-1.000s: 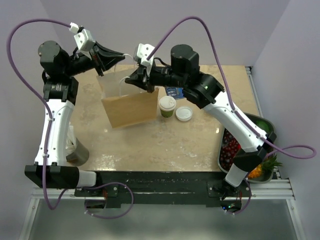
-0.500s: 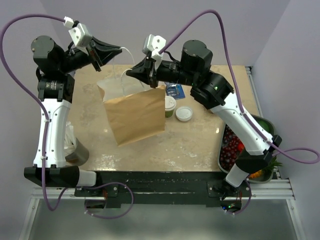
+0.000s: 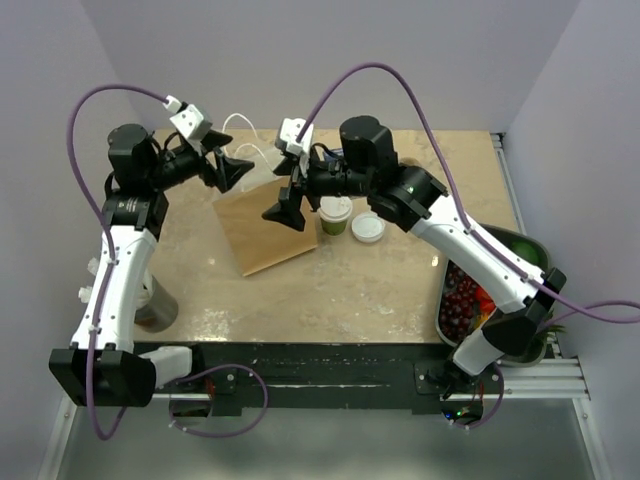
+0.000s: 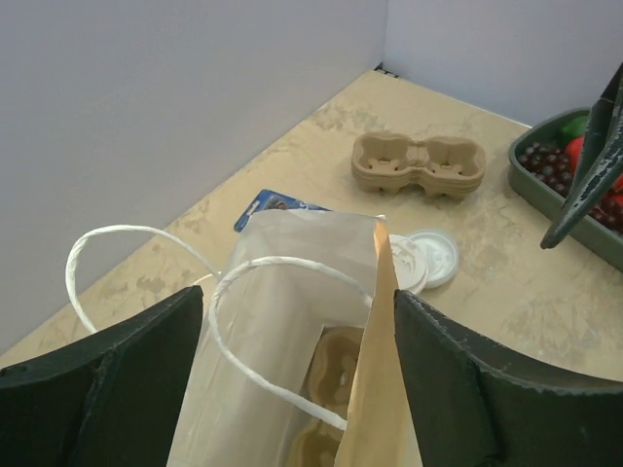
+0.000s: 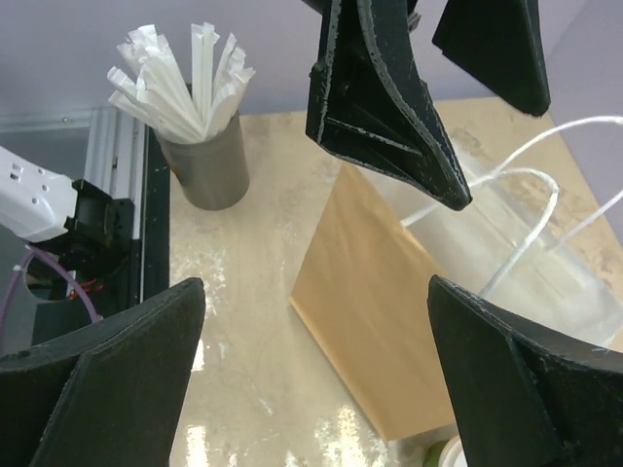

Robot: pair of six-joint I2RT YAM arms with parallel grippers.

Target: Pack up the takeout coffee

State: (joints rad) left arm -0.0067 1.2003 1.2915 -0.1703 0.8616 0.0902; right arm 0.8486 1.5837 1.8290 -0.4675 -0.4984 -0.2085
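Observation:
The takeout coffee point(image 3: 334, 214), a green cup with a white lid, stands on the table just right of a brown paper bag point(image 3: 268, 228). The lid's edge point(image 4: 406, 263) peeks past the bag, and a sliver of the cup point(image 5: 444, 455) shows in the right wrist view. The bag point(image 4: 292, 321) stands open, white handles loose, with a cardboard cup carrier point(image 4: 336, 370) inside. My left gripper point(image 3: 232, 169) point(image 4: 297, 302) hovers open over the bag's mouth. My right gripper point(image 3: 289, 200) point(image 5: 316, 292) is open beside the bag point(image 5: 389, 302), holding nothing.
A loose white lid point(image 3: 368, 229) lies right of the cup. A second cup carrier point(image 4: 419, 163) and a blue packet point(image 4: 277, 205) lie at the back. A green tray of fruit point(image 3: 480, 290) sits far right. A straw holder point(image 5: 204, 161) stands at the left edge.
Both grippers held the bag's handles and lifted it; now the bag stands on the table, both grippers have opened and the handles are free.

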